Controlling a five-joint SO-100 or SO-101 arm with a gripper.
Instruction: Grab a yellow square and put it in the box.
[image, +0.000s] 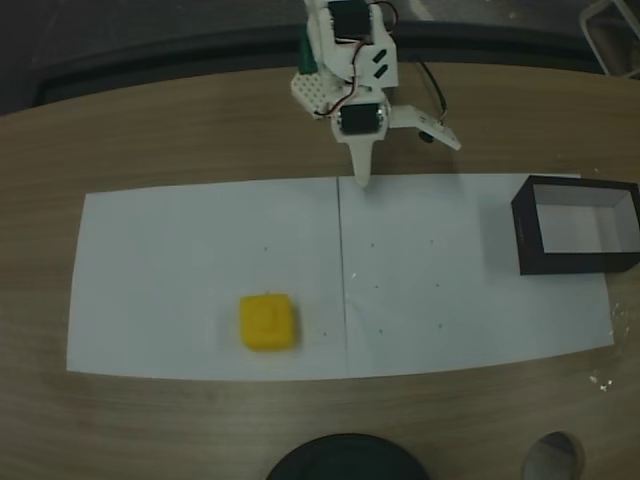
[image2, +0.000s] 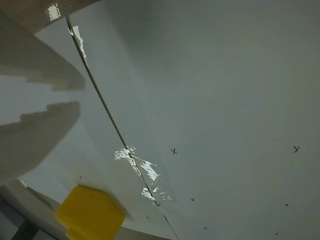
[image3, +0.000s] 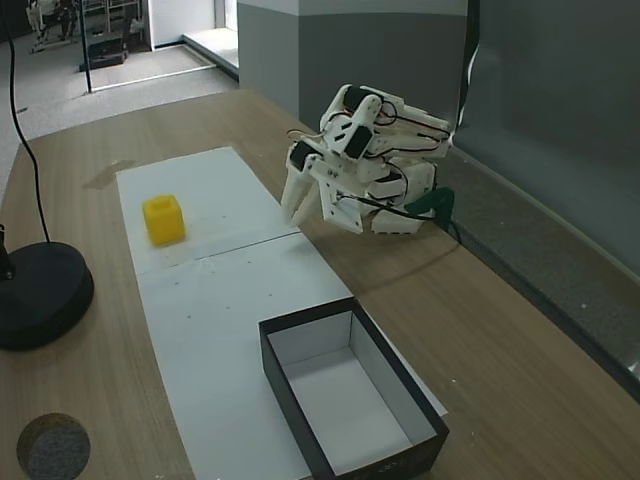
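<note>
The yellow square (image: 268, 322) lies on white paper at the front left of a fixed view, and it shows at the bottom left of the wrist view as the yellow square (image2: 90, 212). The black-walled box (image: 527, 232) stands open at the right end of the paper, whitish inside and empty; the other fixed view has the box (image3: 300, 405) in the foreground. My gripper (image: 362, 178) hangs folded by the arm's base at the paper's far edge, well away from both. Its fingers (image2: 45, 132) stand almost together with only a thin gap and nothing between them.
Two white paper sheets (image: 200, 250) meet at a seam in the middle of the wooden table. A black round lamp base (image3: 35, 290) sits near the front edge. A dark round mark (image3: 50, 445) is in the wood beside it.
</note>
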